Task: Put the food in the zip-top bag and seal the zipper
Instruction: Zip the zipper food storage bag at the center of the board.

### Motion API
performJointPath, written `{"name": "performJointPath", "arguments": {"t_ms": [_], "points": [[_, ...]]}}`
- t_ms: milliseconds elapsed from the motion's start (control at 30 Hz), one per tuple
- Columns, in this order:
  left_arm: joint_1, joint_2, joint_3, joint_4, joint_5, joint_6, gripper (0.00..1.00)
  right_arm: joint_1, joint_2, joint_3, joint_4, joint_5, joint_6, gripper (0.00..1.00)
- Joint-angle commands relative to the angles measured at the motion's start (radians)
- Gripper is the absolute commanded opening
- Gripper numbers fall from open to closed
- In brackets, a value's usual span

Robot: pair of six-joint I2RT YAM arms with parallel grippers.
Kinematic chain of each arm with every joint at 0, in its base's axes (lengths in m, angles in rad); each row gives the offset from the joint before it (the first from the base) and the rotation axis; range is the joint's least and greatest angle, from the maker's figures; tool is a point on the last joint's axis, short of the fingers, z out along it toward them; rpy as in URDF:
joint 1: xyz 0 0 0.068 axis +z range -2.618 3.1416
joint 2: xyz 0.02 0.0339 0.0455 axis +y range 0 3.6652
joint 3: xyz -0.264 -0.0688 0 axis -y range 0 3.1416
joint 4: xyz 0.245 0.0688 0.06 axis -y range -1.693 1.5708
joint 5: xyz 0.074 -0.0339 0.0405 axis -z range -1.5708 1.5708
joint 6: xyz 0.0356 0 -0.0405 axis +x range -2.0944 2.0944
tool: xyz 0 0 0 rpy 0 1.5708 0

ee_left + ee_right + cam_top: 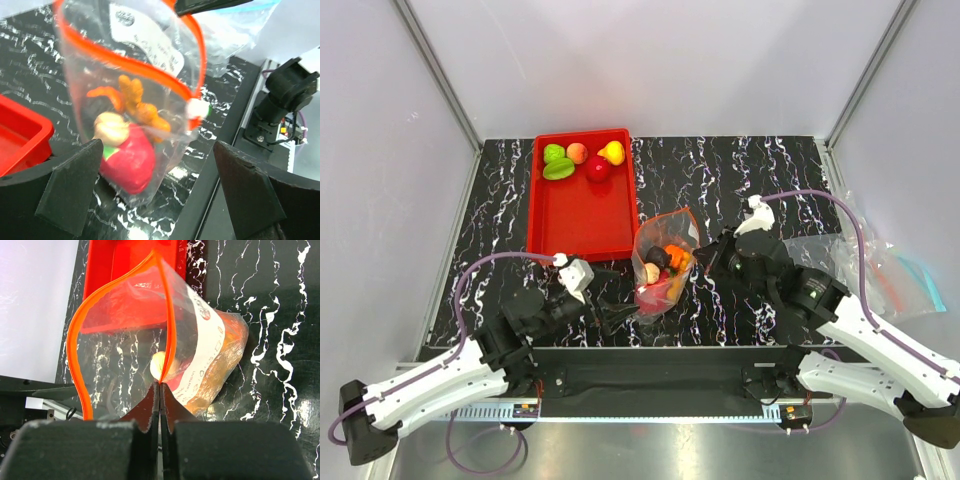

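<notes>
The zip-top bag (pixel 663 268) hangs upright near the table's front middle, with its mouth gaping. My right gripper (pixel 161 386) is shut on the orange-red zipper (pixel 170 315), pinching one side of the strip from the right (pixel 700 256). Inside the bag lie food pieces: a red one (pixel 127 161), an orange one (pixel 136 100) and a cream one (pixel 111 127). My left gripper (pixel 160 195) stands open just left of the bag's bottom (pixel 617 316), holding nothing. More food sits in the red tray (pixel 582 215): green (pixel 558 166), peach (pixel 577 152), yellow (pixel 612 152) and red (pixel 598 168) pieces.
The red tray lies at the back left, close behind the bag. Spare clear bags (pixel 860 250), one blue-tinted (pixel 920 282), lie off the table's right edge. A metal rail (pixel 660 408) runs along the near edge by both arm bases.
</notes>
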Motion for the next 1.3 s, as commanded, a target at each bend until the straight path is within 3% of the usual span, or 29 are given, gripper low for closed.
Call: {"name": "performJointPath", "arguments": {"t_ms": [0, 633, 833, 867, 900, 967, 1033, 1267], "points": [[-0.014, -0.008, -0.011, 0.173, 0.042, 0.039, 0.99, -0.007, -0.027, 0.024, 0.049, 0.029, -0.010, 0.01], [-0.056, 0.081, -0.030, 0.240, 0.021, 0.093, 0.98, -0.007, -0.022, 0.028, 0.063, 0.014, -0.003, 0.01], [-0.057, 0.171, 0.019, 0.248, 0.013, 0.127, 0.75, -0.006, -0.024, 0.028, 0.061, 0.014, -0.003, 0.01], [-0.056, 0.198, 0.039, 0.236, 0.016, 0.139, 0.68, -0.006, -0.022, 0.028, 0.061, 0.014, -0.003, 0.01], [-0.056, 0.211, 0.050, 0.231, 0.019, 0.142, 0.45, -0.007, -0.022, 0.029, 0.060, 0.012, -0.001, 0.01], [-0.056, 0.232, 0.061, 0.230, 0.011, 0.145, 0.29, -0.007, -0.025, 0.031, 0.055, 0.012, 0.001, 0.01], [-0.056, 0.239, 0.061, 0.244, 0.013, 0.145, 0.19, -0.006, -0.028, 0.031, 0.055, 0.015, 0.001, 0.01], [-0.056, 0.233, 0.062, 0.271, 0.010, 0.148, 0.00, -0.007, -0.033, 0.037, 0.026, 0.032, 0.002, 0.03]]}}
